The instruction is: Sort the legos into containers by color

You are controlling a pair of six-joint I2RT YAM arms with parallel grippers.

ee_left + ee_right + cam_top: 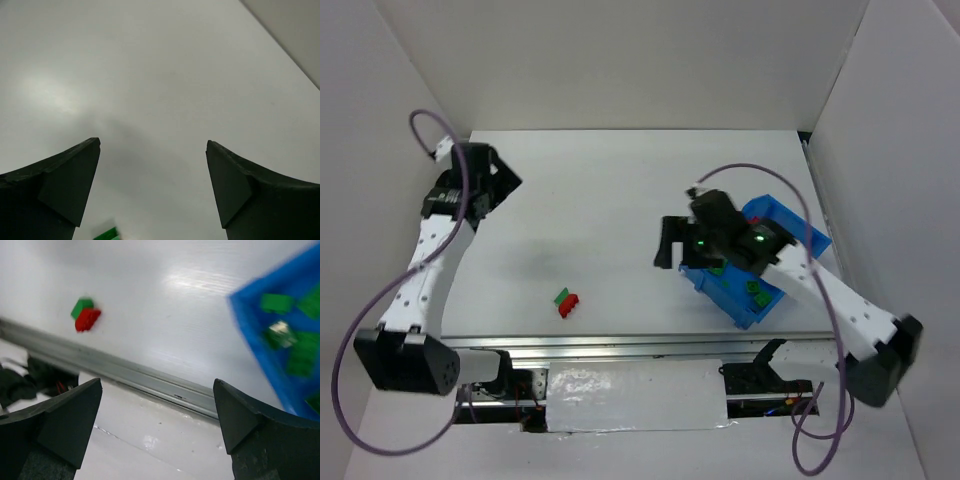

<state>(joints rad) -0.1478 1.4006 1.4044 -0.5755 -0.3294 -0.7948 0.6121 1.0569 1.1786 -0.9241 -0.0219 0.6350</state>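
Table (620, 200): red lego (569, 306) 1, green lego (561, 296) 1 | blue bin (775, 213) 1 | left end effector (153, 141), right end effector (157, 380): spread, empty

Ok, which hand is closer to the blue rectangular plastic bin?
Right. The right hand hangs beside the blue rectangular plastic bin, on its side facing the middle of the table; the left hand is far off by its far left corner.

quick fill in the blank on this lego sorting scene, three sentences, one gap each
1. The bricks that show inside the blue bin are ___.
2. Out on the table, a green brick lies against a ___ one.
3. The left hand and the right hand both stand ___, holding nothing.
Missing words: green and red; red; open.
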